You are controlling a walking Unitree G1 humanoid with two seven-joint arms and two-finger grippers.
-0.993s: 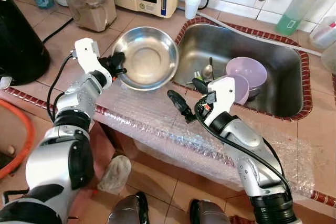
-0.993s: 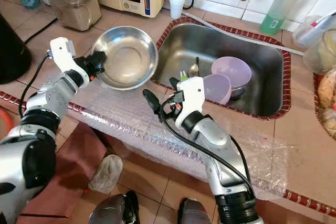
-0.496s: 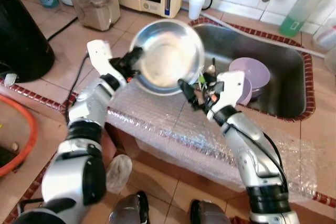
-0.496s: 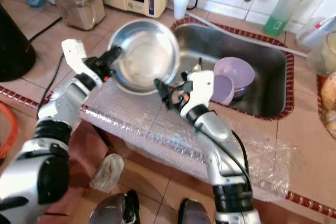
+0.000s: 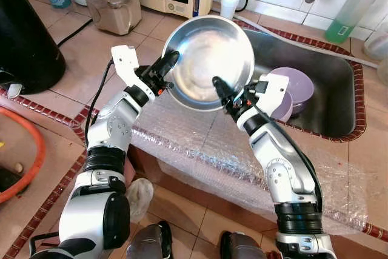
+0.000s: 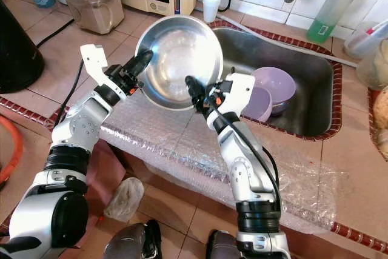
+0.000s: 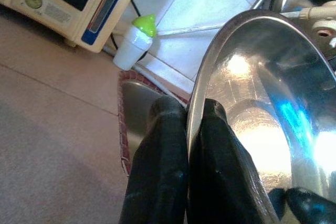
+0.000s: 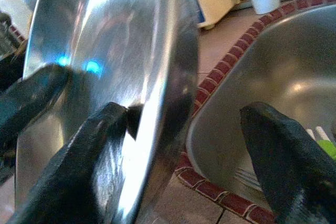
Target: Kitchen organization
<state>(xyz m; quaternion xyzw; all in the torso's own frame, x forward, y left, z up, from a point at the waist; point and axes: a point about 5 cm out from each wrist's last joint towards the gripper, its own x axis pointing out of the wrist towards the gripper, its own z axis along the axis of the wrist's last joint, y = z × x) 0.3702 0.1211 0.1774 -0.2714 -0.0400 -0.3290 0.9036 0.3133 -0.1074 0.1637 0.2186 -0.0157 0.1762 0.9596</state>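
Steel bowl is held raised over the sink's left rim, tilted, concave side facing up toward the camera. Its rim is pinched by the left gripper, fingers clamped together on it. Right gripper is spread wide, straddling the opposite rim, one finger touching the inner face. Both forearms are angled up toward the bowl.

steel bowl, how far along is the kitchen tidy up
Done: nothing looks put away yet. In hand: the left gripper pinches the steel bowl by its rim, tilted above the counter edge, while the right gripper straddles the opposite rim, open. Left: the purple bowls and cutlery sit in the sink.
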